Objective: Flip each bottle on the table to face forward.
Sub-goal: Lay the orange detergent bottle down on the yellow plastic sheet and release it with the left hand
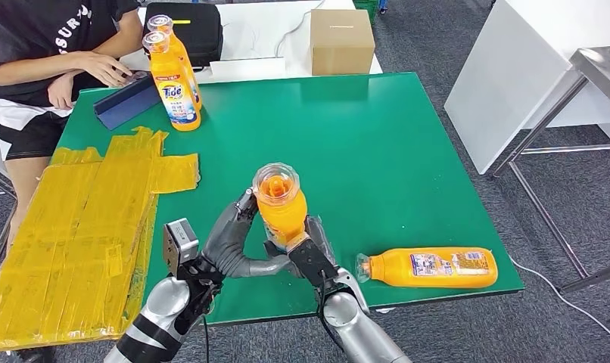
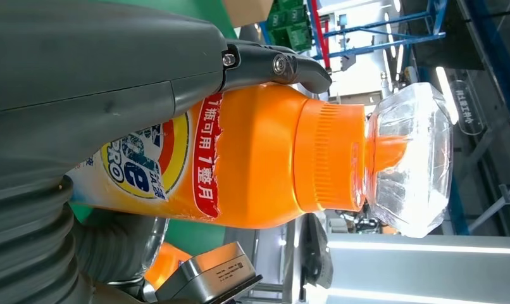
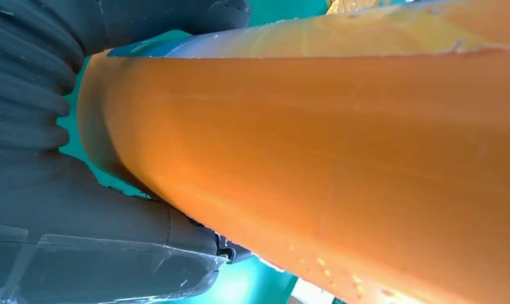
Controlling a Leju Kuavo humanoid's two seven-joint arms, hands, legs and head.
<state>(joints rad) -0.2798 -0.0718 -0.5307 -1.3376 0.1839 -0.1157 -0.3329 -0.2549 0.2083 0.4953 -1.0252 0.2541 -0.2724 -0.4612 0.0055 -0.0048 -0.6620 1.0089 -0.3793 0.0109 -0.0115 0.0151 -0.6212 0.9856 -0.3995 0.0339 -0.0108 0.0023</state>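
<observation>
Four orange bottles are on view, and both hands are busy with one of them. The held bottle [image 1: 281,204] is held upright in the air near the front edge of the green desk [image 1: 378,144], with its clear cap [image 1: 276,181] pointing up toward the head camera. The left hand [image 1: 238,246] is open beside it on the left side, with the fingers [image 1: 245,206] reaching up beside the orange shoulder. The right hand [image 1: 311,257] grips the lower body from the right, so the bottle is held by that hand alone.

In the left wrist view the same bottle [image 2: 252,164] shows its printed label [image 2: 148,161], and the thumb [image 2: 274,66] lies along the orange body close to the ribbed collar. In the right wrist view the orange wall of the bottle [image 3: 316,164] is very close, pressed against the grey hand [image 3: 94,215].

Another bottle [image 1: 429,268] lies on its side at the front right of the desk, just beside the right arm, cap pointing left. Two more bottles [image 1: 173,76] stand upright together at the far left corner. A patch of yellow tape [image 1: 98,227] covers the left part of the desk. A person [image 1: 52,53] leans on the far left corner, and a cardboard box [image 1: 341,41] is behind the desk.
</observation>
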